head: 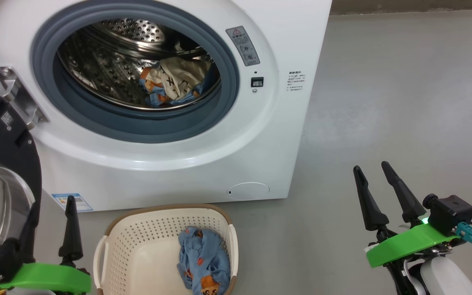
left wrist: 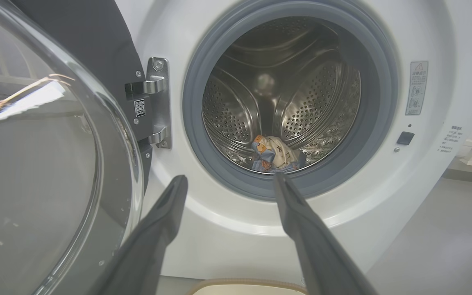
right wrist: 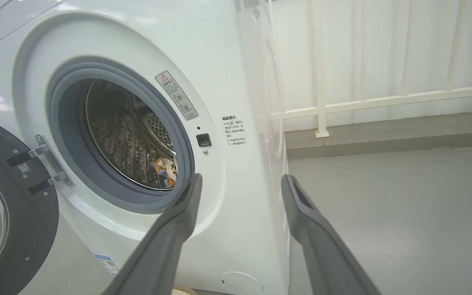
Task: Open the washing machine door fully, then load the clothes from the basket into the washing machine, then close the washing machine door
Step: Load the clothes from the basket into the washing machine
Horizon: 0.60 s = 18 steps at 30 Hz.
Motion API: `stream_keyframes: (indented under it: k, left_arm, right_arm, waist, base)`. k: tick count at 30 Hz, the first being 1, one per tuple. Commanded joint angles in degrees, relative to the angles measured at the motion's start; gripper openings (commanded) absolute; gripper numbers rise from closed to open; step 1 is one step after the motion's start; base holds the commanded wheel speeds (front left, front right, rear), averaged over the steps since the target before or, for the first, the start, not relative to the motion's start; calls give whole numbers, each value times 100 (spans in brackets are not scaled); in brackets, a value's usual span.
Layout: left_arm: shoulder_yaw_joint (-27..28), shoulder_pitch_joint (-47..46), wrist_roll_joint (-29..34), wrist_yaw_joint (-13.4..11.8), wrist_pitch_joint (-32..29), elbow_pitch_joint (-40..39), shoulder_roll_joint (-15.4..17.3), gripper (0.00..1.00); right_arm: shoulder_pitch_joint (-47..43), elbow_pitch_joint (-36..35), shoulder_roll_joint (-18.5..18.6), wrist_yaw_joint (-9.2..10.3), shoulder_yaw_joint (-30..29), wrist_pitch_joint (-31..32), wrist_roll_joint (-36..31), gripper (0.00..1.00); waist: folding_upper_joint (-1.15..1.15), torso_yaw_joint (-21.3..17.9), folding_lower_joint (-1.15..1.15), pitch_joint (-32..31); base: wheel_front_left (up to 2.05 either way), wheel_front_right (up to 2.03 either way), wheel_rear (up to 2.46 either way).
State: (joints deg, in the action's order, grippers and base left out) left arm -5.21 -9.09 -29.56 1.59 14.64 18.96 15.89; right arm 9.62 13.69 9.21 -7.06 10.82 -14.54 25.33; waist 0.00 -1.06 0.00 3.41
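Note:
The white washing machine stands ahead with its round black door swung wide open to the left. Bear-printed blue and cream clothes lie inside the steel drum, also seen as clothes in the left wrist view. The cream basket sits on the floor in front, holding one more light-blue garment. My left gripper stands open beside the door's glass bowl, left of the basket. My right gripper is open and empty over the floor, right of the machine.
Grey floor stretches to the right of the machine. A white railing runs along a raised kerb behind. The door's glass bowl bulges close to my left fingers.

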Motion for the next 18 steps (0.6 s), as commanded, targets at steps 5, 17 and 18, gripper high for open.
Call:
stream_keyframes:
  k: [5,17,18]
  left_arm:
    - [245,-141,85,42,36,-65,96,100]
    - [48,-349,19,236,-12,271,54,100]
    - [24,-385,9,260,-24,324,58,100]
  right_arm:
    - [59,-124,54,-43,97,-46,30,100]
    - [132,-197,-22,-43,33,-46,-93,100]
    - [143,-205,-39,-43,27,-46,-113,100]
  waist:
    - [0,-28,0,23]
    - [0,-185,0,433]
    - [0,-203,0,487]
  base:
    - [0,0,0]
    - [0,0,0]
    - [0,0,0]
